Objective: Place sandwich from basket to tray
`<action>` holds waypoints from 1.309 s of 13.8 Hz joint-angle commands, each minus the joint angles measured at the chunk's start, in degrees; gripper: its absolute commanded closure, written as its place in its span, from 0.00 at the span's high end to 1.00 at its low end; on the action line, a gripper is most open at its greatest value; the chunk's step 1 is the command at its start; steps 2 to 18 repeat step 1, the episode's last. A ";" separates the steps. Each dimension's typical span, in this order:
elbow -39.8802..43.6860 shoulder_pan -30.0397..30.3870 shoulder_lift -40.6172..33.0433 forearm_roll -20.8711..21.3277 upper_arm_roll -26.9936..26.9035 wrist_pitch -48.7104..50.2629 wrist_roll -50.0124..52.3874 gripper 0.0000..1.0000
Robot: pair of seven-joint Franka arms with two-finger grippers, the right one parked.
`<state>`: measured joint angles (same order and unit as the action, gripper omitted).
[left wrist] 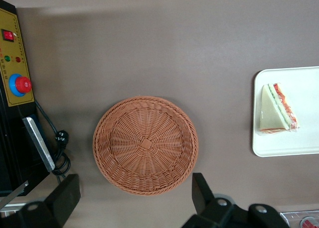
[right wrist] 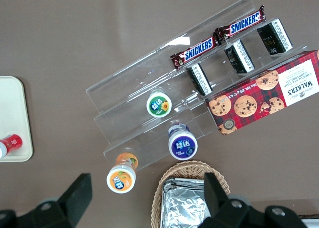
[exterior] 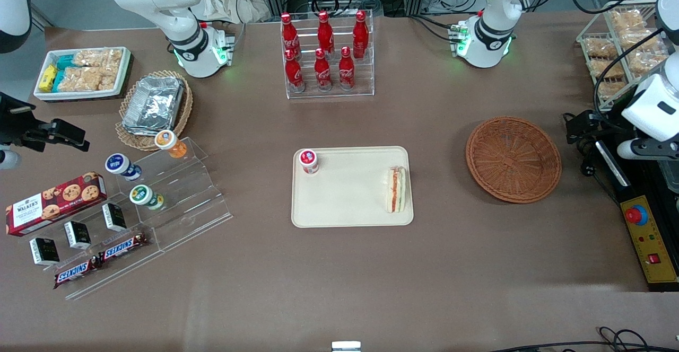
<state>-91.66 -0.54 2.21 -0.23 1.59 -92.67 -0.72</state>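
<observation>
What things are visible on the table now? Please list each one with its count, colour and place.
sandwich: 1, white with orange-red and green filling, on the tray at its edge nearest the basket.
tray: 1, cream, mid-table.
basket: 1, reddish-brown, empty, toward the working arm's end.
red-lidded jar: 1, on a tray corner.
cola bottles: 6, red, in a clear rack.
foil packets: silver, in a tan basket.
Snickers bars: 2, brown, on the clear stand.
cookie box: 1, red.
pincer: left arm's, black, open, above the basket, holding nothing.
</observation>
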 commanded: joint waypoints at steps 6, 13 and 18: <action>1.40 -0.26 0.60 -0.56 -0.44 1.26 -0.86 1.00; 1.40 -0.26 0.60 -0.56 -0.44 1.26 -0.86 1.00; 1.40 -0.26 0.60 -0.56 -0.44 1.26 -0.86 1.00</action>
